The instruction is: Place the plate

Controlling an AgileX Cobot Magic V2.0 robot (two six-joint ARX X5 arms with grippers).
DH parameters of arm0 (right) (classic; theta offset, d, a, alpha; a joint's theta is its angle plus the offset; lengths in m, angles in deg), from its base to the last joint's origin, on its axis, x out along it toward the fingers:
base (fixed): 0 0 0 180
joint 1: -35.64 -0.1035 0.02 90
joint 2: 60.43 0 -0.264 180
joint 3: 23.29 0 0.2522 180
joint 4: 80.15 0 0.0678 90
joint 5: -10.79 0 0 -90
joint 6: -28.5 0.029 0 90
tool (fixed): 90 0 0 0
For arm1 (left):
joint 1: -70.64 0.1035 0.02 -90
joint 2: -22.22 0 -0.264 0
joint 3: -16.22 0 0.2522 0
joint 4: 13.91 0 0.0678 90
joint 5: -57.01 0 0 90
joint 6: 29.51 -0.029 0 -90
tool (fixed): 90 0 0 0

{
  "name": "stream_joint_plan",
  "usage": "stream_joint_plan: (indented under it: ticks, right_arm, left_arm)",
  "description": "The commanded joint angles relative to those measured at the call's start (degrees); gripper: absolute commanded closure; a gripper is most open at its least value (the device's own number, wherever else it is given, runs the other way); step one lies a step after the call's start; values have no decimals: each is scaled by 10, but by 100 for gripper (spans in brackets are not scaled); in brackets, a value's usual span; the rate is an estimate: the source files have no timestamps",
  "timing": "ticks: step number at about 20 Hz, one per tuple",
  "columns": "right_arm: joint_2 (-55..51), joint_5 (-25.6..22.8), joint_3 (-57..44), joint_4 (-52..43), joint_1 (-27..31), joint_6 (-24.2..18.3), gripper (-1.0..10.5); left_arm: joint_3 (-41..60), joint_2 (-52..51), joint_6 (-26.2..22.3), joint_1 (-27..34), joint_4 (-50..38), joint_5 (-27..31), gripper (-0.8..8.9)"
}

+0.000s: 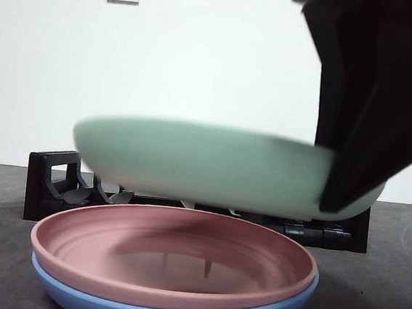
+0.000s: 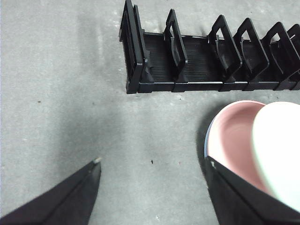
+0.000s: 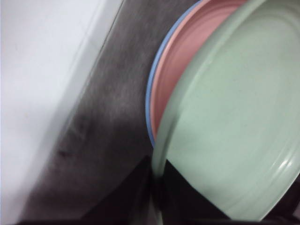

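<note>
green plate (image 1: 205, 165) rim in right end effector (image 3: 157, 176)

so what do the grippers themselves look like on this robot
Both are plain matte black. The left gripper has two flat, wedge-shaped fingers tapering to narrow tips, one tip with a small pale spot. The right gripper shows as dark, blurred fingers; in the front view it is a big, black, angular shape. No cables, labels or markings show.
</note>
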Motion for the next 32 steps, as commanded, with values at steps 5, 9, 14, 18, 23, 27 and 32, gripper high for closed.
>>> stream_joint_plan:
  ticks: [5, 9, 14, 18, 23, 27, 32]
  right_arm:
    - [50, -12, 7, -4, -5, -70, 927]
    - [61, 1, 8, -5, -5, -87, 926]
    - [76, 5, 8, -27, 3, -88, 926]
    - [95, 4, 8, -44, 14, -87, 926]
    - [102, 2, 8, -53, 18, -80, 901]
    - [102, -9, 8, -53, 18, -68, 803]
    - [101, -68, 32, -41, 10, 40, 672]
  left_arm:
    - [-9, 3, -4, -1, -7, 3, 469]
    - [-9, 3, -4, -1, -9, 3, 469]
    - [-9, 3, -4, -1, -9, 3, 469]
    - [-9, 3, -4, -1, -8, 3, 469]
    - [-9, 3, -4, -1, -9, 3, 469]
    - [-9, 3, -4, -1, -9, 3, 469]
    - [-9, 3, -4, -1, -10, 3, 469]
